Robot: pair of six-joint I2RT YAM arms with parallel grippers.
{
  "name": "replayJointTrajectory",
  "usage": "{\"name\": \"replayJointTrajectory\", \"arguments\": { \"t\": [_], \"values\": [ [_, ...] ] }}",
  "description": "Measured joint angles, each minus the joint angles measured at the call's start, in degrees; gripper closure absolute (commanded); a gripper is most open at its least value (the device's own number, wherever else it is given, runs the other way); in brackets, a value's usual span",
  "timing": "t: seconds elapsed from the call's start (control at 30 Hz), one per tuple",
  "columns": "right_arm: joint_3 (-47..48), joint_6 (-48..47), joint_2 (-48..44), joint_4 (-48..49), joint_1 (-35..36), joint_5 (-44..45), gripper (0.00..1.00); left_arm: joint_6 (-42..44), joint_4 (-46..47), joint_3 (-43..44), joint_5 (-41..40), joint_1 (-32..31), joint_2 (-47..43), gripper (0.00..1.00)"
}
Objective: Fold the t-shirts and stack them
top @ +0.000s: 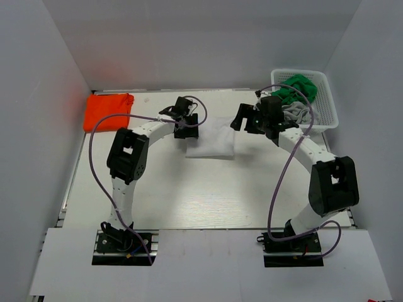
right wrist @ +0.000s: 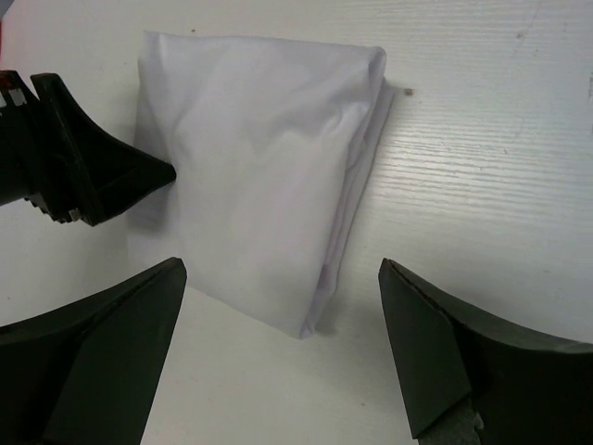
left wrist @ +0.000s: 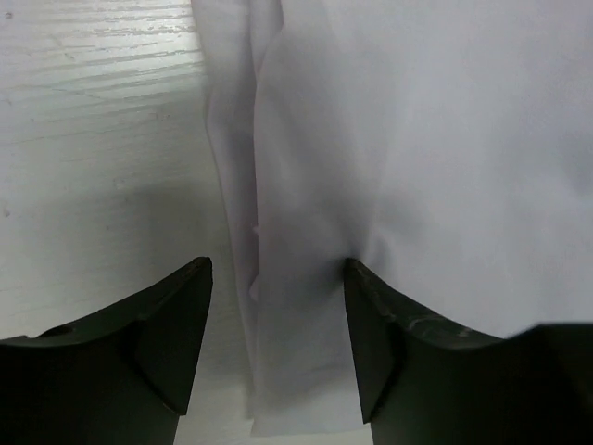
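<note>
A folded white t-shirt (top: 211, 139) lies flat mid-table. My left gripper (top: 187, 128) is open at its left edge. In the left wrist view (left wrist: 278, 278) the jaws straddle the shirt's folded edge (left wrist: 306, 306), and the right finger (left wrist: 371, 324) touches the cloth. My right gripper (top: 242, 119) is open and empty, just off the shirt's far right corner. In the right wrist view (right wrist: 283, 278) it hovers above the shirt's (right wrist: 259, 167) corner. A folded orange t-shirt (top: 107, 111) lies at the far left. A green t-shirt (top: 295, 85) and a grey one (top: 297, 112) lie bunched in the basket.
A white plastic mesh basket (top: 327, 107) stands at the far right, behind my right arm. White walls close the table on the left, back and right. The left gripper's fingertip (right wrist: 102, 176) shows in the right wrist view, at the shirt's far side.
</note>
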Motion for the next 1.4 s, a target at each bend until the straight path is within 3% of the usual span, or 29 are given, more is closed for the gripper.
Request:
{"name": "replayJointTrajectory", "arguments": {
  "t": [0.27,0.4,0.6,0.73,1.03,1.4],
  "values": [
    [-4.83,-0.17,-6.21,-1.07,-0.11,3.93,0.1,0.35,-0.74,2.19,-0.48,-0.09,3.02,0.59],
    [-6.32,-0.35,-9.18,0.07,-0.11,4.9,0.1,0.17,-0.9,3.76,-0.07,-0.13,4.2,1.0],
    [-9.94,-1.38,-12.22,2.14,-0.44,6.01,0.1,1.38,-4.52,10.32,-4.22,-0.39,7.34,1.0],
    [-12.15,-2.14,-13.51,4.09,-0.48,7.58,0.1,4.57,-6.38,10.75,-12.94,0.35,7.02,1.0],
    [-16.72,-1.53,-13.84,10.84,-0.59,10.88,0.1,17.27,-5.68,10.75,-29.07,5.57,2.54,1.0],
    [-15.65,-2.71,-9.09,13.33,-0.7,12.48,0.1,33.68,2.32,12.52,-35.87,14.91,-0.55,1.0]
  ]
}}
